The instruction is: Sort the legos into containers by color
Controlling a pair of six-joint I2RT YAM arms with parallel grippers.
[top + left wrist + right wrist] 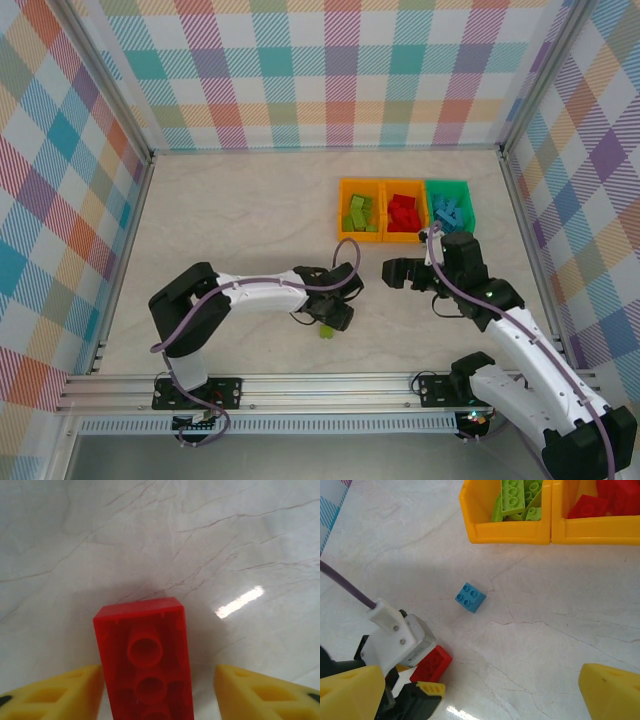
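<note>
A red lego [142, 650] lies on the table with its hollow underside up, between the fingers of my left gripper [159, 685]. The left finger touches it and a gap remains at the right finger, so the gripper is open around it. The right wrist view has the same red lego [432, 664] under the left gripper. A light blue lego [470, 597] lies loose on the table beyond it. My right gripper [480, 695] hangs wide open above the table, holding nothing. A lime green lego [326, 331] lies just by my left gripper [338, 308].
The containers stand in a row at the back right: an orange bin [343, 212] with green legos, an orange bin [403, 183] with red ones, a green bin [448, 184] with blue ones. Plaid walls close in the table.
</note>
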